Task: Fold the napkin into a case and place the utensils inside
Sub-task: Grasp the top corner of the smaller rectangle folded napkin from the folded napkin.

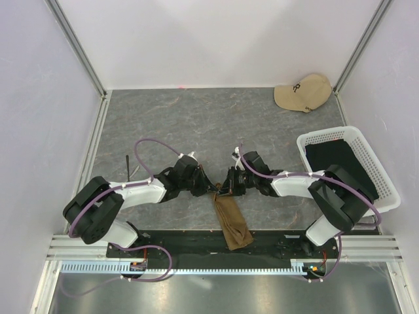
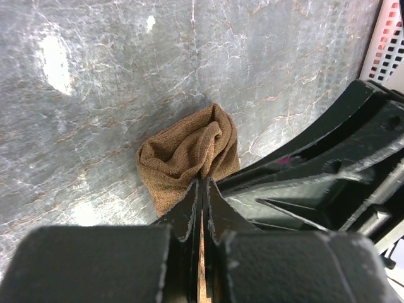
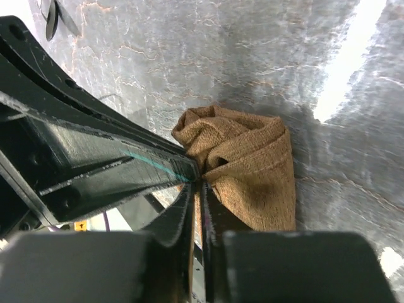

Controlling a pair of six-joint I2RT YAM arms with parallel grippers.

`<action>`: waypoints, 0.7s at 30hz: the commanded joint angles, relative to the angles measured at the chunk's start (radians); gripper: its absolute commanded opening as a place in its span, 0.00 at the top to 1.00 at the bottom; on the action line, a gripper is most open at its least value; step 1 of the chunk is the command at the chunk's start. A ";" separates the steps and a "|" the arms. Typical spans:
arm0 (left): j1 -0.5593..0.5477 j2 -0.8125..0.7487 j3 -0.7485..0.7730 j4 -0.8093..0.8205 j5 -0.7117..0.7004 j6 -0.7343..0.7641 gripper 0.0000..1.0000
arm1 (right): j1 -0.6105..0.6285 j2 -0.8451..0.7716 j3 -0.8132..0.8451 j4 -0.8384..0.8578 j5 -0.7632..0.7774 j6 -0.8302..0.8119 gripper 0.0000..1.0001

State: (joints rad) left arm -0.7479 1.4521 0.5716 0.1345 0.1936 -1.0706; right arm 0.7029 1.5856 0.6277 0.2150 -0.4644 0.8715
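1. Left claw [image 2: 203,184] pressed shut, pinching napkin [image 2: 189,151] at its bunched far end; right claw [image 3: 197,183] pinches same end, opposite side.
2. Napkin: narrow folded strip btwn arms, near end on black strip [image 1: 183,239].
3. Risk: claws v. close; uneven pull could unfold it, or claws collide.

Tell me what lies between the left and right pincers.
Only the bunched end of the olive-brown soft cloth napkin, which the left pincer and the right pincer both pinch; both wrist views show it.
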 commanded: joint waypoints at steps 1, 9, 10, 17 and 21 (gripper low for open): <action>-0.028 -0.001 0.020 0.023 0.018 0.000 0.98 | 0.018 0.033 0.009 0.090 0.001 0.020 0.94; -0.056 0.037 -0.026 0.102 0.004 -0.074 0.98 | 0.015 0.217 0.073 0.167 0.069 -0.014 0.94; -0.056 0.045 -0.026 0.100 0.004 -0.072 0.98 | 0.014 0.212 0.072 0.165 0.072 -0.022 0.90; -0.056 0.001 0.013 0.008 -0.043 -0.006 0.95 | -0.009 0.048 0.037 -0.015 0.078 -0.060 0.69; -0.056 -0.028 0.040 -0.044 -0.056 0.041 0.78 | -0.014 -0.032 0.033 -0.118 0.075 -0.092 0.63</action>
State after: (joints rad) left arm -0.7818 1.4673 0.5671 0.1478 0.1024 -1.0782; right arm 0.7021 1.6367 0.6605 0.1833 -0.4622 0.8421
